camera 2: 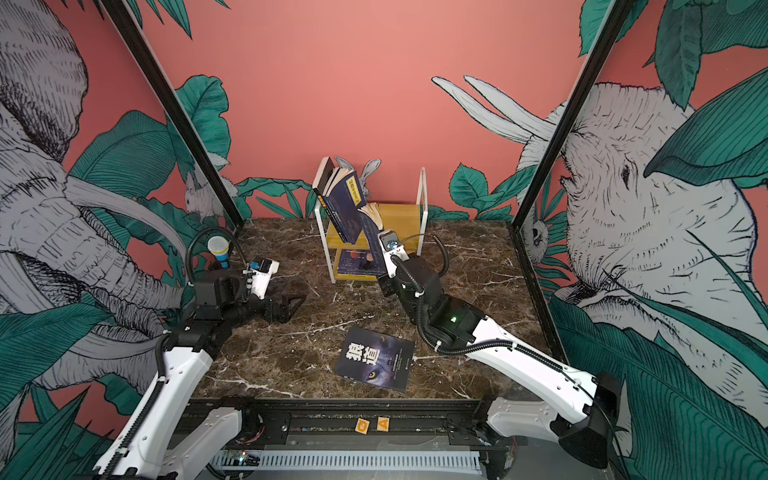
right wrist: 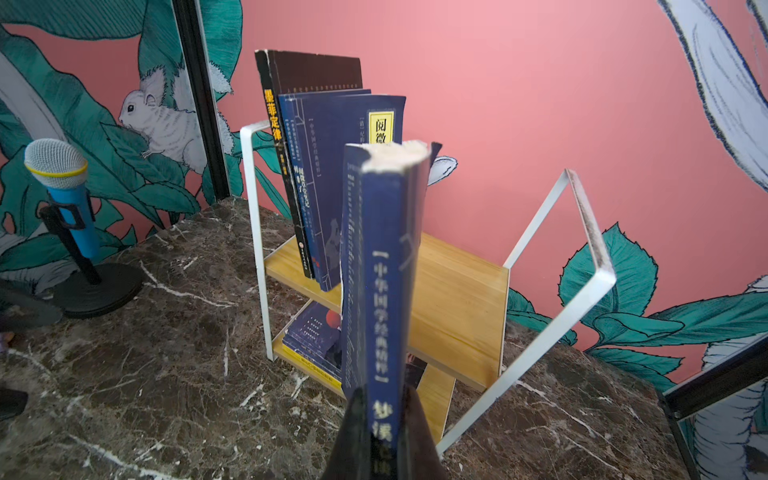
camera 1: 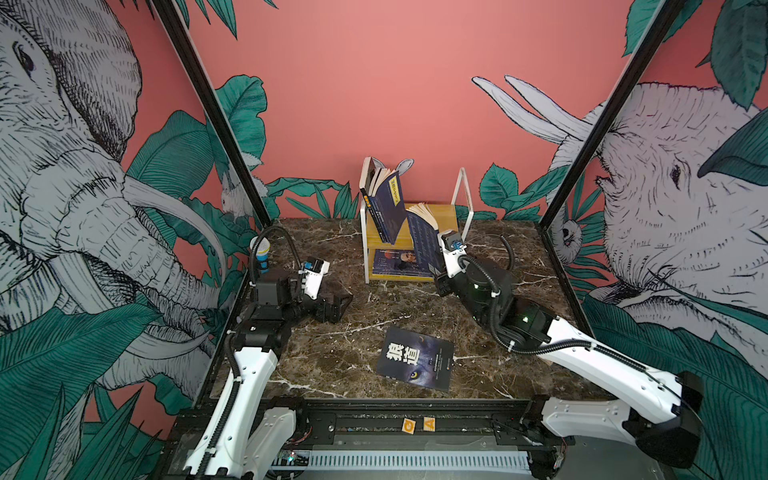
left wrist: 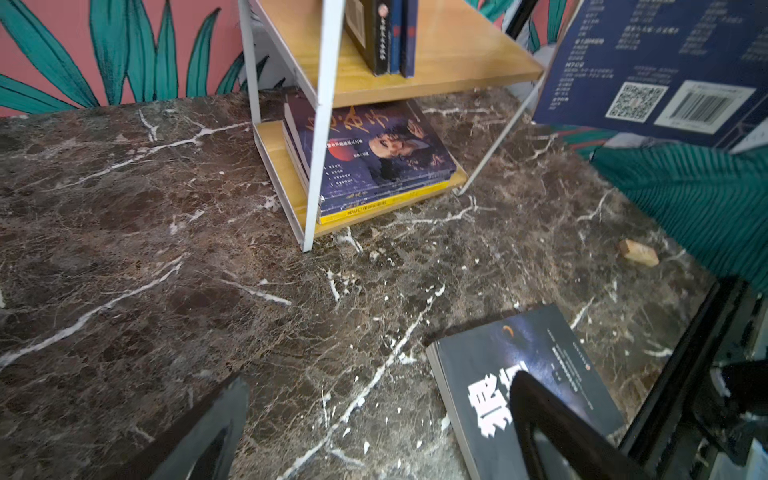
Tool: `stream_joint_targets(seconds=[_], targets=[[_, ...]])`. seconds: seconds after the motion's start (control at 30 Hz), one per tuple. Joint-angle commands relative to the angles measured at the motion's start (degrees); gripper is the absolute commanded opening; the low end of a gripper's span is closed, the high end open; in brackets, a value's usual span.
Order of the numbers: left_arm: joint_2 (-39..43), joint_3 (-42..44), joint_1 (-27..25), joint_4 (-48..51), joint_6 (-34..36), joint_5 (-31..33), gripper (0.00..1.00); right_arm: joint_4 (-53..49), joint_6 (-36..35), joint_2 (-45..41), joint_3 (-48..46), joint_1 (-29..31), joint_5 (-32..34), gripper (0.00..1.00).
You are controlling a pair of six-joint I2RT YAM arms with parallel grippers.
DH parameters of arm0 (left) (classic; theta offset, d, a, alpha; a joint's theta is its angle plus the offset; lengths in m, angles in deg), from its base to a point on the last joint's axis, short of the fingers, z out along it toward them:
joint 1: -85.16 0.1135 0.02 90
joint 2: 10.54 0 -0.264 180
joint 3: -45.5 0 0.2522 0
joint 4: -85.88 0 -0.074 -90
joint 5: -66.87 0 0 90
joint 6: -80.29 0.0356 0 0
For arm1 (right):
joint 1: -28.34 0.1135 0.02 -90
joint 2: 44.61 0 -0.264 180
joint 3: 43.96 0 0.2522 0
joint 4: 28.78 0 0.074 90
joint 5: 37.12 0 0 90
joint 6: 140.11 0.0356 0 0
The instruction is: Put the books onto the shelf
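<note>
Shelving of the third navy volume is judged to be the step in hand. The navy book (right wrist: 380,270) is clamped at the foot of its spine by the right gripper (right wrist: 384,440), whose jaws are pressed shut on it. It is held roughly upright just in front of the shelf (right wrist: 461,291), with its pages fanned a little at the top. Whether its lower edge touches the upper board cannot be told.

On that board two navy books (right wrist: 332,187) are seen leaning with a brownish-black book (right wrist: 320,70) against the left loop of the frame, and the rest of the board is bare. On the lower board the purple books (left wrist: 374,145) are stacked flat on a yellow book (left wrist: 374,210). One task item is left on the table (camera 1: 332,374) — the wolf book (camera 1: 415,358), lying flat and well in front of the shelf.

For the next move, the held book would probably need to be lifted until its lower edge clears the front of the upper board. It could then be carried in beside the leaning pair and tipped against them before release. If it is let go upright in the open stretch of board, it is likely to topple.

The right arm is stretched forward and inward from its base, with the wrist before the shelf and the gripper pointed nearly level toward the back. The left arm is folded at the left side, and the left gripper (camera 1: 336,306) is held well above the marble and pointed toward the middle. Its jaws are spread wide with nothing between them, and it is near the wolf book but, in both top views, apart from it.
</note>
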Motion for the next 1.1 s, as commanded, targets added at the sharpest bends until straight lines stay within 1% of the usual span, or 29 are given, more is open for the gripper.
stream_joint_targets(seconds=[0.0,0.1,0.17,0.3,0.37,0.5,0.7,0.8,0.87,0.97,1.07], targets=[[1.5,3.6,3.7,-9.6,-5.3,-5.2,0.99,8.7,-1.6,0.6,3.4,-0.2,2.9,0.0],[0.2,2.7,4.0,-8.0,-2.0,-3.1,0.99,13.8,-2.9,2.6,4.2,-0.7,6.1,0.0],[-0.4,2.9,3.9,-8.5,-1.9,-1.9,1.0,16.1,-3.4,4.2,5.0,-1.1,8.2,0.0],[-1.1,5.6,4.0,-12.2,-2.7,-3.7,1.0,19.2,-4.7,8.6,7.1,-2.7,9.7,0.0],[-1.7,6.0,3.9,-12.1,-2.4,-4.2,0.99,18.2,-4.5,11.3,10.6,-3.3,11.1,0.0],[-2.7,6.5,3.9,-12.6,-1.8,-3.9,0.99,19.7,-6.0,15.1,13.9,-4.0,10.0,0.0],[-3.2,6.6,3.5,-12.0,-0.9,-4.1,0.99,21.7,-6.1,22.2,18.6,-5.2,10.3,0.0],[-3.0,6.8,2.6,-11.2,0.4,-3.9,1.0,25.3,-9.0,26.4,20.1,-5.5,11.0,0.0],[-3.2,6.6,2.1,-10.9,0.5,-4.3,0.99,28.7,-11.2,29.1,21.2,-5.6,13.1,0.0],[-3.7,6.3,1.6,-11.5,-0.6,-4.8,0.99,29.8,-12.8,33.2,23.9,-5.8,13.8,0.0],[-3.6,6.6,0.9,-10.9,0.3,-4.9,0.99,31.1,-13.8,36.2,25.5,-5.9,13.7,0.0]])
